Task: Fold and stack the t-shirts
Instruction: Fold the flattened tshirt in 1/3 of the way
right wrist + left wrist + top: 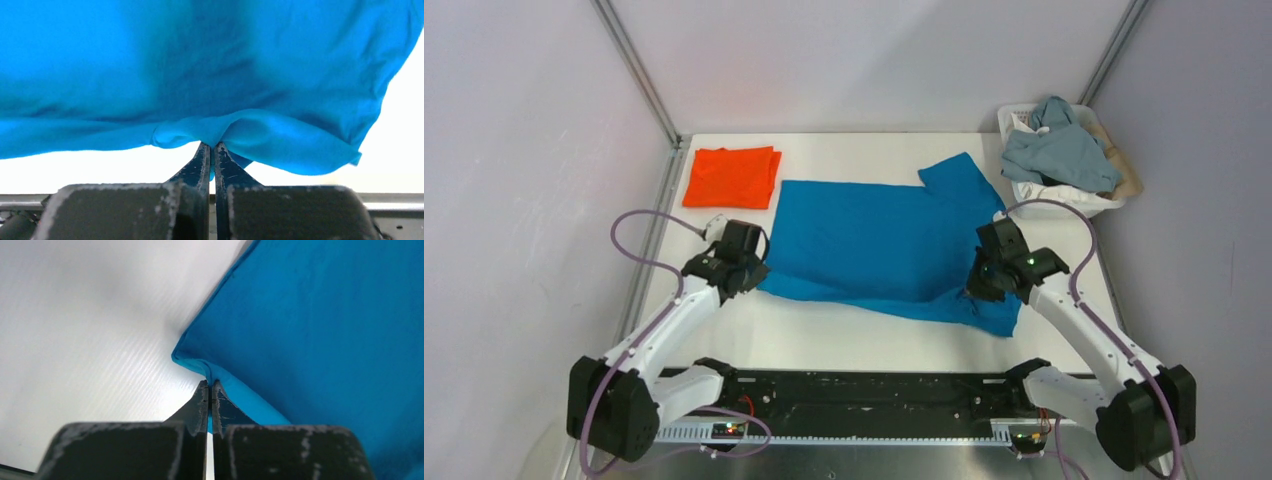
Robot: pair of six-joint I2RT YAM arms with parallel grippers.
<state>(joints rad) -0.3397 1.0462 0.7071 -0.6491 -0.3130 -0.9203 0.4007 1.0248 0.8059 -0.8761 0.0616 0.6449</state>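
The bright blue t-shirt (pixel 879 240) lies spread across the middle of the white table, one sleeve pointing to the far right. The orange t-shirt (pixel 732 176) lies folded at the far left. My left gripper (pixel 756 277) is shut on the blue shirt's near left corner; the pinched hem shows in the left wrist view (pixel 210 382). My right gripper (pixel 975 285) is shut on the shirt's near right edge, with bunched blue cloth (pixel 240 127) held between the fingertips (pixel 212 147).
A white basket (pixel 1060 194) at the far right corner holds grey-blue and beige clothes. Metal frame posts (pixel 639 70) rise at the back corners. The arm mounting rail (pixel 864 395) runs along the near edge.
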